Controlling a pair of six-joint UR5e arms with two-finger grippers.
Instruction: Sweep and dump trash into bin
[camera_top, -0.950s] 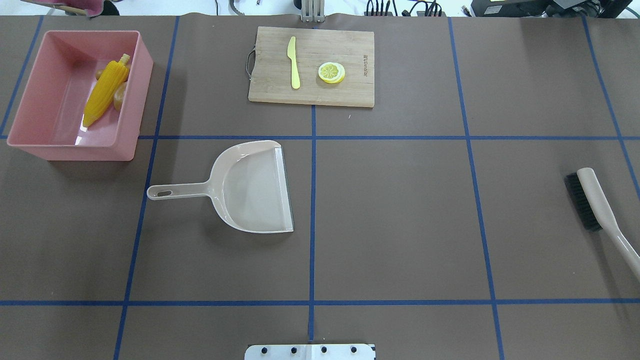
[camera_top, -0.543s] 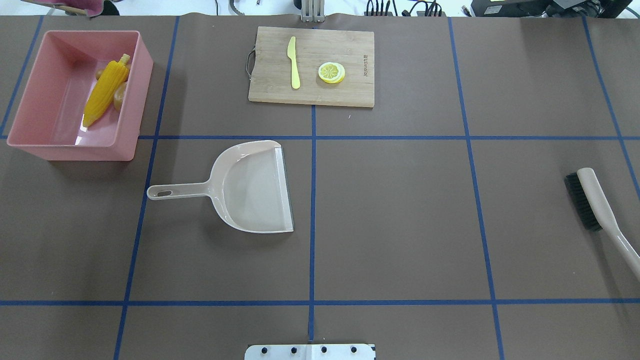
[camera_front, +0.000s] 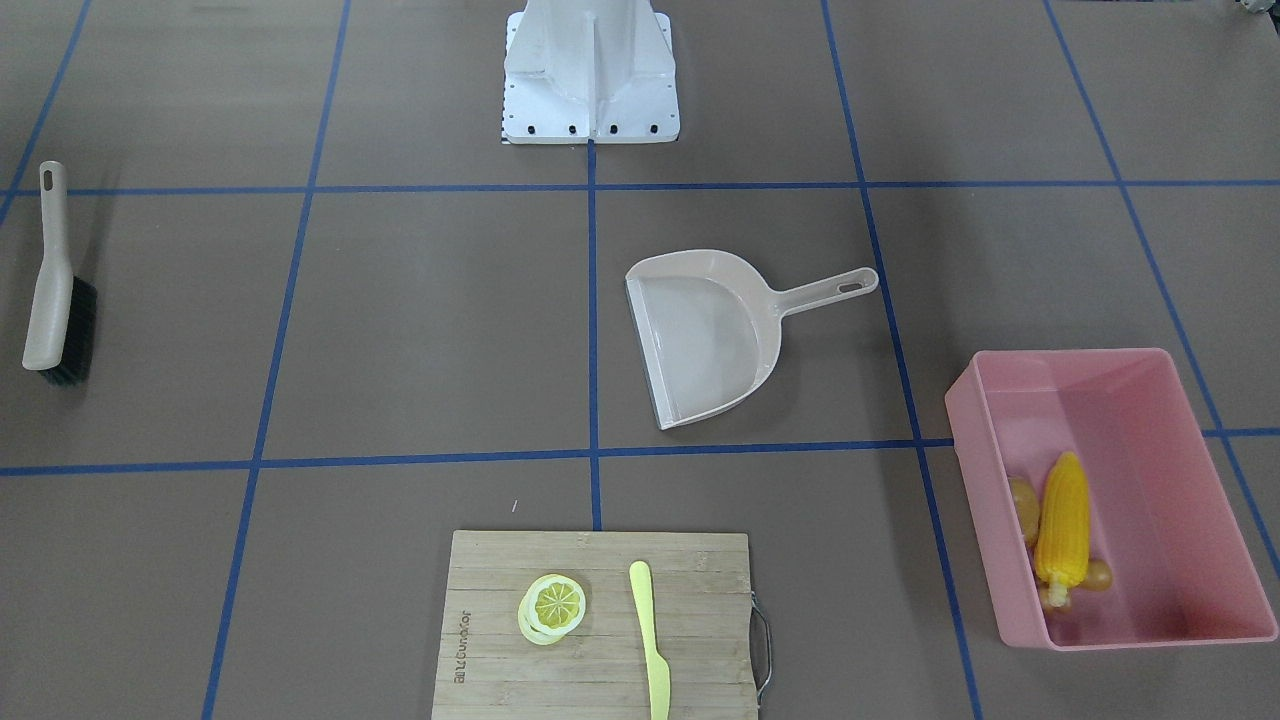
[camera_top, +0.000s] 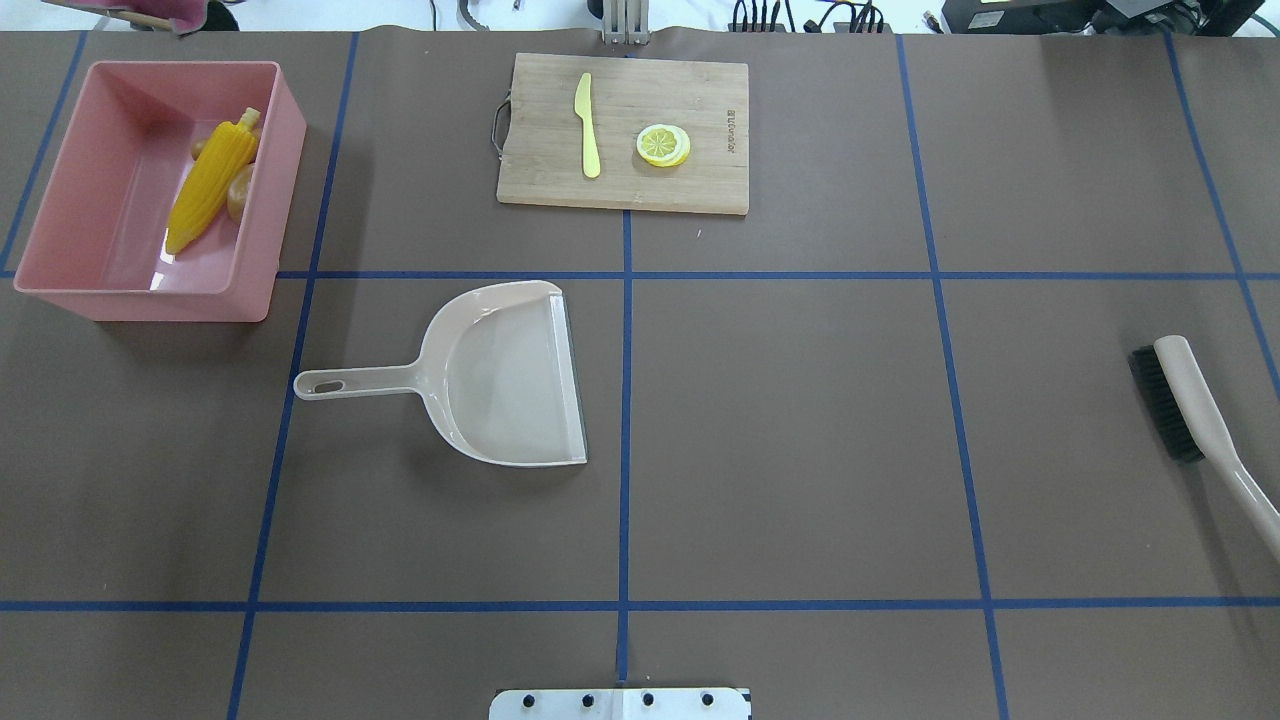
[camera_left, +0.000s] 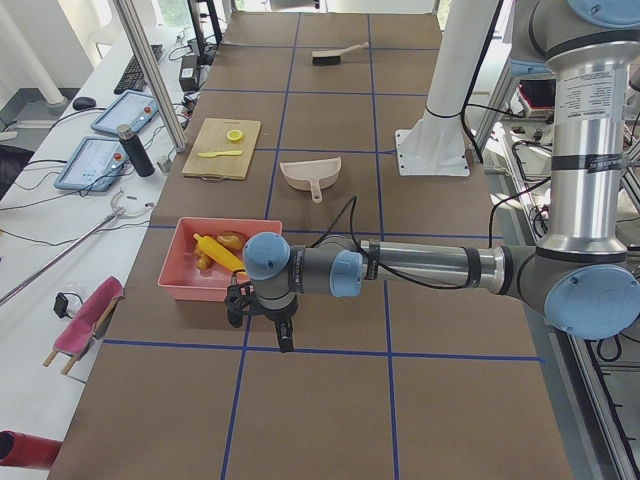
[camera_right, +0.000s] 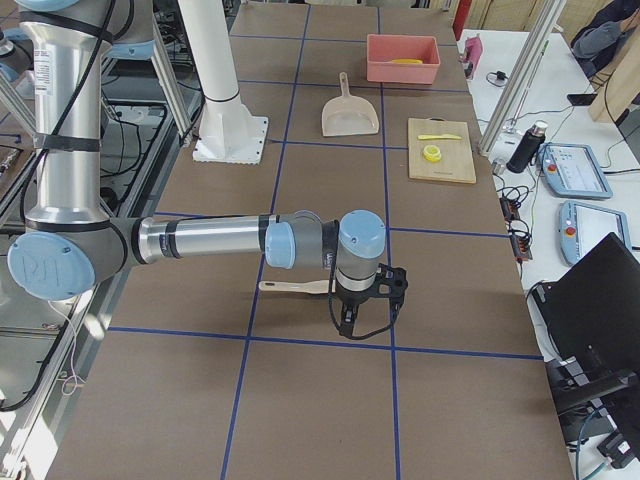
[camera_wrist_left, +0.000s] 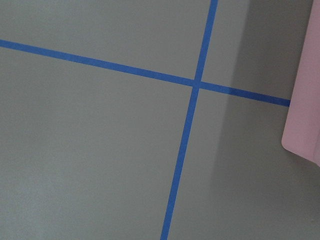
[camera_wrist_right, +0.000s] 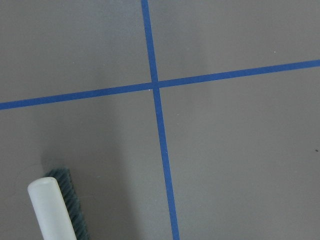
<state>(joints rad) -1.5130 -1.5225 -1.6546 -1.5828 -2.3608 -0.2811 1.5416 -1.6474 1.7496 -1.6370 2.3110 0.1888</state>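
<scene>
The pink bin (camera_top: 140, 300) stands at the table's far left and also shows in the front view (camera_front: 975, 480). Inside it lie the yellow corn cob (camera_top: 210, 185) and two tan lumps, one (camera_top: 240, 192) beside the corn and one (camera_top: 200, 148) mostly hidden behind it; I cannot tell potato from ginger. My left gripper (camera_left: 262, 325) hangs over the table just outside the bin, whose corner shows in the left wrist view (camera_wrist_left: 305, 100). My right gripper (camera_right: 368, 315) hangs beside the brush (camera_right: 295, 287). Both are open.
The beige dustpan (camera_top: 500, 375) lies empty near the table's middle. The brush (camera_top: 1190, 400) lies at the right edge. A wooden cutting board (camera_top: 650, 190) at the far side carries a pale yellow knife (camera_top: 587, 125) and a lemon slice (camera_top: 663, 144).
</scene>
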